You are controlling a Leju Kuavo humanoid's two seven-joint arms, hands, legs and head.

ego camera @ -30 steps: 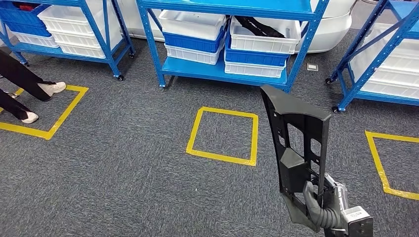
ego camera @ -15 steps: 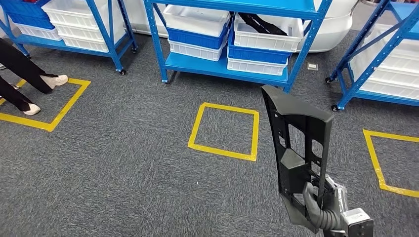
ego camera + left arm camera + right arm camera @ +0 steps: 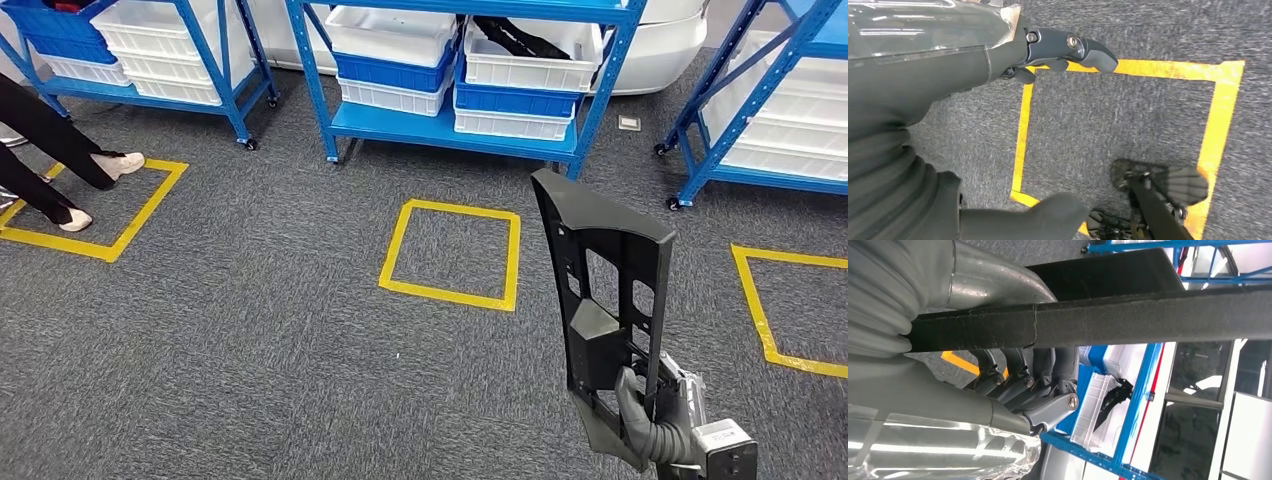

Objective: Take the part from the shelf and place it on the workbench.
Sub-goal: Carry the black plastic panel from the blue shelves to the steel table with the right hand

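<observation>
Surroundings: blue metal shelf [image 3: 452, 135] holds stacked white and blue bins [image 3: 395, 55]; similar racks stand to either side. A person's legs [image 3: 45, 150] stand at a yellow taped square [image 3: 95, 205] on the left.
Floor: speckled grey carpet [image 3: 250, 330], with another taped square [image 3: 450, 253] ahead of the middle rack.
Part: black plastic part [image 3: 605, 300], long, flat, ribbed, with rectangular cut-outs, held upright over the carpet, well apart from the shelf.
Right hand: right hand [image 3: 655, 420] grips the part's lower end, fingers [image 3: 1020, 385] wrapped round its edge.
Left hand: left hand [image 3: 998, 55] hangs over the carpet, holding nothing, fingers apart.
</observation>
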